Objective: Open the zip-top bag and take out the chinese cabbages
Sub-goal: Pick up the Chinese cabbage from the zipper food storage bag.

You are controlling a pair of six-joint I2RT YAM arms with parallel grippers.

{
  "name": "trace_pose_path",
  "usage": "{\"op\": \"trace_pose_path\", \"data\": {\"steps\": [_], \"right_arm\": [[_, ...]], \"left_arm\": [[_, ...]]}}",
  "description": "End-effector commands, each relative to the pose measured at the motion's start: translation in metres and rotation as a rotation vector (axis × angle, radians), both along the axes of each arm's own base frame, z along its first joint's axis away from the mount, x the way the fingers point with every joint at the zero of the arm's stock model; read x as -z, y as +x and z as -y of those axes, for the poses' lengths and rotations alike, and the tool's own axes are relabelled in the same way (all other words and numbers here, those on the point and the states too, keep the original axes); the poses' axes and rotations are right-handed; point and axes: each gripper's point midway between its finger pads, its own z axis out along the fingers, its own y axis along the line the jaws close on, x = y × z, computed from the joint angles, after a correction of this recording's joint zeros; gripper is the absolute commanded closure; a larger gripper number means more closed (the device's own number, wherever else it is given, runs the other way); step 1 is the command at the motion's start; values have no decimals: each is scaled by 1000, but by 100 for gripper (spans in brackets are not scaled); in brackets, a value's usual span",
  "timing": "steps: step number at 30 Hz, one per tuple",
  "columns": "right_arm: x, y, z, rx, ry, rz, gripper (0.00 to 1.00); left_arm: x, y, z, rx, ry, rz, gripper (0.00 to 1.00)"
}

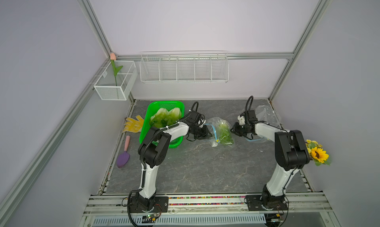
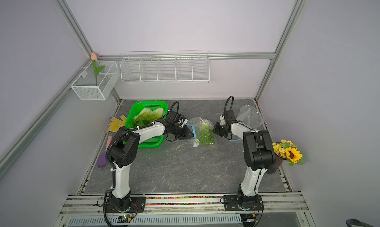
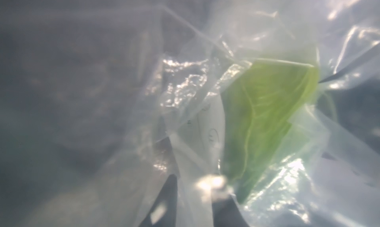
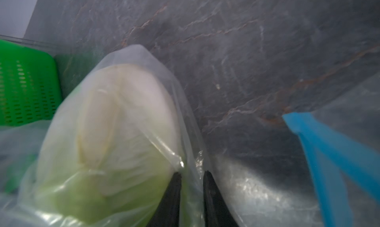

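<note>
The clear zip-top bag (image 1: 213, 122) (image 2: 195, 121) lies mid-table with one of the chinese cabbages (image 1: 225, 133) (image 2: 205, 134) inside it, green leaf (image 3: 263, 113) and pale base (image 4: 123, 123) showing through the film. More chinese cabbages (image 1: 164, 118) (image 2: 148, 115) lie in the green basket (image 1: 164, 102). My left gripper (image 1: 207, 133) (image 3: 197, 180) is at the bag's blue-zip edge, jaws apart with loose film draped between and over them. On the bag's opposite side, my right gripper (image 1: 233, 130) (image 4: 192, 172) is slightly open at the bag's film beside the cabbage base.
A second, empty clear bag (image 1: 267, 115) with a blue zip strip (image 4: 329, 143) lies at the back right under my right arm. A yellow glove (image 1: 133, 123) and purple trowel (image 1: 123, 158) lie left of the basket. A sunflower pot (image 1: 317, 154) stands at the right edge.
</note>
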Motion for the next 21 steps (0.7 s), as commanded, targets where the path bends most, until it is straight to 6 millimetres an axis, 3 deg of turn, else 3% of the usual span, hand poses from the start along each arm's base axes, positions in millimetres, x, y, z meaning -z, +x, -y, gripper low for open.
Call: {"op": "trace_pose_path", "data": {"steps": [1, 4, 6, 15, 21], "right_arm": [[29, -35, -20, -127, -11, -155, 82], [25, -37, -52, -251, 27, -128, 83], [29, -39, -59, -289, 1, -134, 83], [10, -25, -45, -222, -37, -39, 86], [-3, -25, -50, -244, -23, 9, 86]], "left_arm": [[-17, 6, -1, -14, -30, 40, 68], [-23, 9, -1, -25, -33, 53, 70], [-27, 9, -1, -29, -33, 57, 76], [-66, 3, -38, -70, 112, 147, 79], [-96, -4, -26, -50, 11, 123, 89]]}}
